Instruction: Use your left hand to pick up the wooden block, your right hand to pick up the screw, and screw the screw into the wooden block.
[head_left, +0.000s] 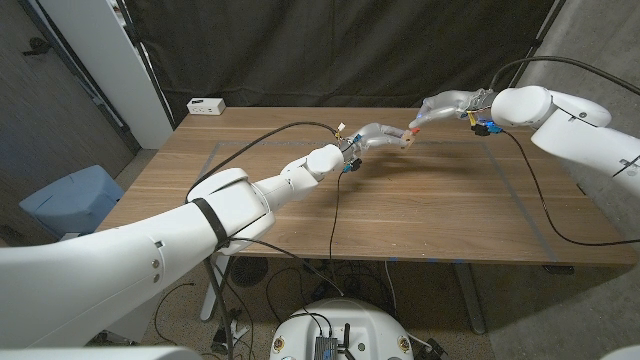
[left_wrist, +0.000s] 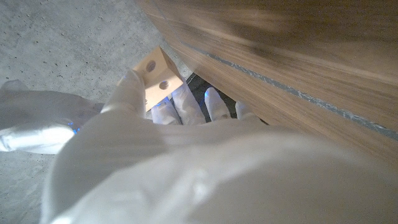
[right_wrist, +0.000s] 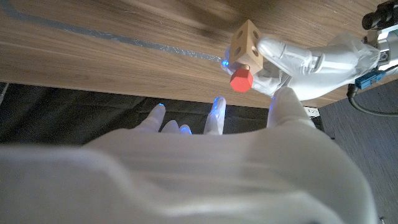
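Head view, wooden table (head_left: 300, 215), black curtain (head_left: 330, 50) behind, left hand (head_left: 378, 138) gripping wooden block (head_left: 409, 136), right hand (head_left: 445, 105) spread, empty.

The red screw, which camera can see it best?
The right wrist view: the red screw sits clear against the wooden block, which the left hand holds. The head view makes it tiny between both hands. The left wrist view gives the block's holes, with no red to make out.
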